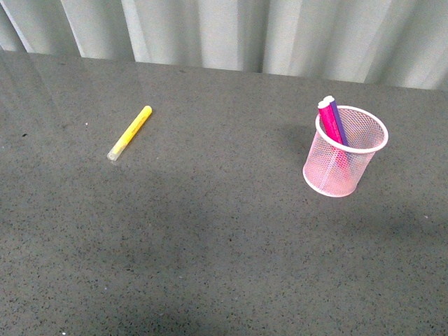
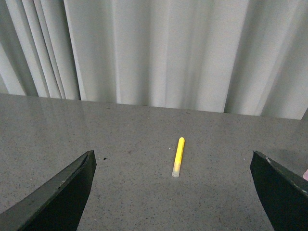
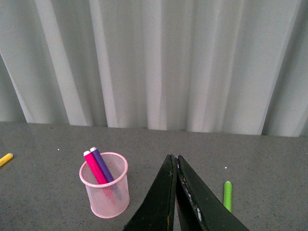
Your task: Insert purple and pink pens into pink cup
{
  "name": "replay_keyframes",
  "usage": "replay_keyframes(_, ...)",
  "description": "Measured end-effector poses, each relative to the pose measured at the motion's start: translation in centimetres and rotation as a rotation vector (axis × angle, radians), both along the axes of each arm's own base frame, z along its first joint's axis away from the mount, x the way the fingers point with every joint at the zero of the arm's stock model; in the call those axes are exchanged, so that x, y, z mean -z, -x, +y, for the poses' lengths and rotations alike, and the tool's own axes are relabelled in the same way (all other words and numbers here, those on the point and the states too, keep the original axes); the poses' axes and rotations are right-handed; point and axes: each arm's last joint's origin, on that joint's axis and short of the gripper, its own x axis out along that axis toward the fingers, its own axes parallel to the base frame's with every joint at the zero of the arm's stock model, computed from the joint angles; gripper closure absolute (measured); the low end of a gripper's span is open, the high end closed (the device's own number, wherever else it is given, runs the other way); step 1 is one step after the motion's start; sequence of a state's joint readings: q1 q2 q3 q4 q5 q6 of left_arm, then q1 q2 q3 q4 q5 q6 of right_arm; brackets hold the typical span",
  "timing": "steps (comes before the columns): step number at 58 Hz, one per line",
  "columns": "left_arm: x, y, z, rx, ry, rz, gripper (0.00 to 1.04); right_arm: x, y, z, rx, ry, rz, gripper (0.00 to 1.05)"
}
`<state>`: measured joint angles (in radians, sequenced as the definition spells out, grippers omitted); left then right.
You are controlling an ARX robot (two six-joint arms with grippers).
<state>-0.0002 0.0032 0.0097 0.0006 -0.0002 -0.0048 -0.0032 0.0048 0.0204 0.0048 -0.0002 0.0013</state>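
A pink pen (image 1: pixel 326 115) and a purple pen (image 1: pixel 337 120) stand leaning together inside the pink cup (image 1: pixel 344 152) on a grey table (image 1: pixel 210 231). Both look light, stiff and smooth, best pinched mid-barrel. A yellow pen (image 1: pixel 130 131) lies well apart. The left gripper (image 2: pixel 173 192) is spread wide and holds nothing; the right gripper (image 3: pixel 175 192) is closed, also on nothing.

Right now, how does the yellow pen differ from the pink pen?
The yellow pen lies flat on the table, out in the open toward the left; the pink pen stands leaning inside the pink cup, on the right. The yellow pen is alone, while the pink pen sits right beside the purple pen. They differ in color. Both look like the same short marker shape.
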Motion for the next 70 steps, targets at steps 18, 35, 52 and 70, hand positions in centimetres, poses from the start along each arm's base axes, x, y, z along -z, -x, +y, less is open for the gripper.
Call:
replay_keyframes(18,0.00,0.00,0.00,0.000,0.000,0.000,0.07,0.03,0.00,0.00,0.000,0.000,0.003,1.01)
replay_keyframes(35,0.00,0.00,0.00,0.000,0.000,0.000,0.07,0.03,0.00,0.00,0.000,0.000,0.003,0.53)
replay_keyframes(52,0.00,0.00,0.00,0.000,0.000,0.000,0.07,0.03,0.00,0.00,-0.001,-0.001,0.003,0.05)
replay_keyframes(70,0.00,0.00,0.00,0.000,0.000,0.000,0.07,0.03,0.00,0.00,0.000,-0.001,0.003,0.07)
